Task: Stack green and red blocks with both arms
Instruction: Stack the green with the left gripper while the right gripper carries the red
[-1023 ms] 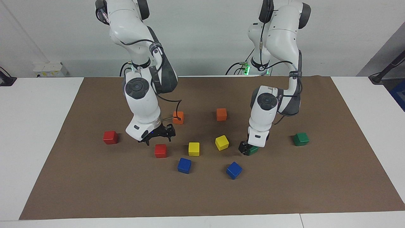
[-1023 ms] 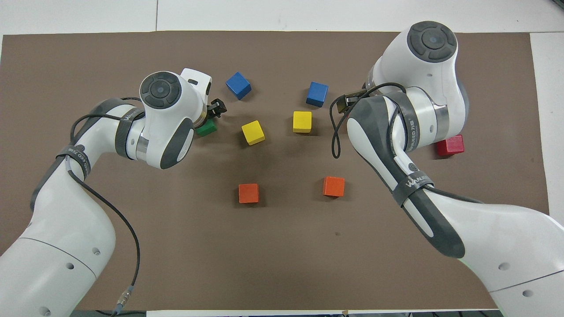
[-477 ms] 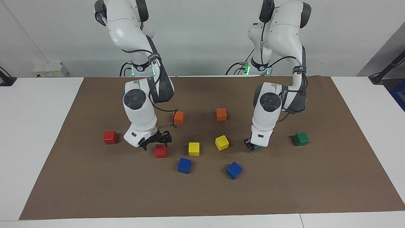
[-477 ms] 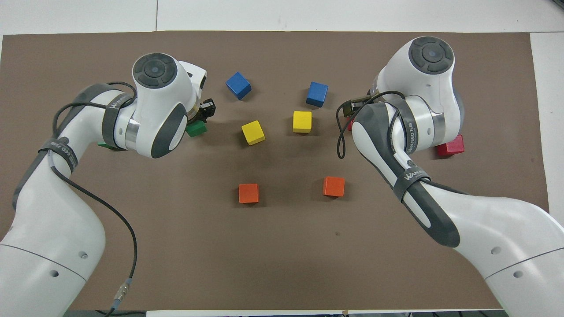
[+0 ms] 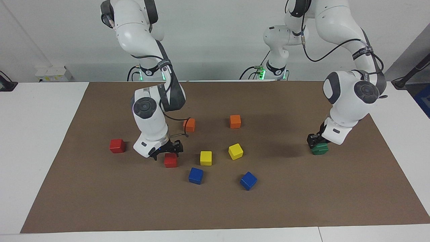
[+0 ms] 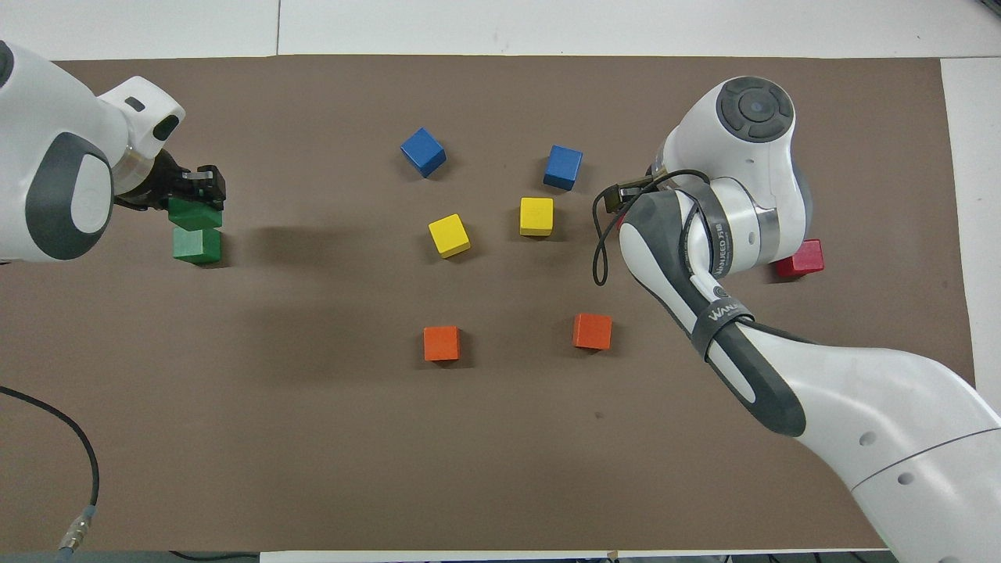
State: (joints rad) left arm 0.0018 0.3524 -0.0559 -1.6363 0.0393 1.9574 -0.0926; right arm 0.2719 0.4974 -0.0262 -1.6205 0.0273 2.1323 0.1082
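Observation:
My left gripper (image 5: 317, 144) is shut on a green block (image 6: 195, 213) and holds it right over the second green block (image 5: 319, 149), which rests on the mat at the left arm's end and also shows in the overhead view (image 6: 195, 245). In the facing view the gripper mostly hides the held block. My right gripper (image 5: 168, 153) is open, its fingers still above a red block (image 5: 170, 160). In the overhead view the right arm hides that gripper. The second red block (image 5: 117, 146) sits at the right arm's end (image 6: 799, 259).
Two yellow cubes (image 5: 206, 158) (image 5: 235, 151) and two blue cubes (image 5: 195, 175) (image 5: 248, 180) lie mid-mat. Two orange cubes (image 5: 189, 125) (image 5: 235, 121) lie nearer the robots. The brown mat (image 5: 215, 208) covers the white table.
My left arm has carried the green block from the middle of the mat to over the second green block. My right gripper has lowered toward the red block.

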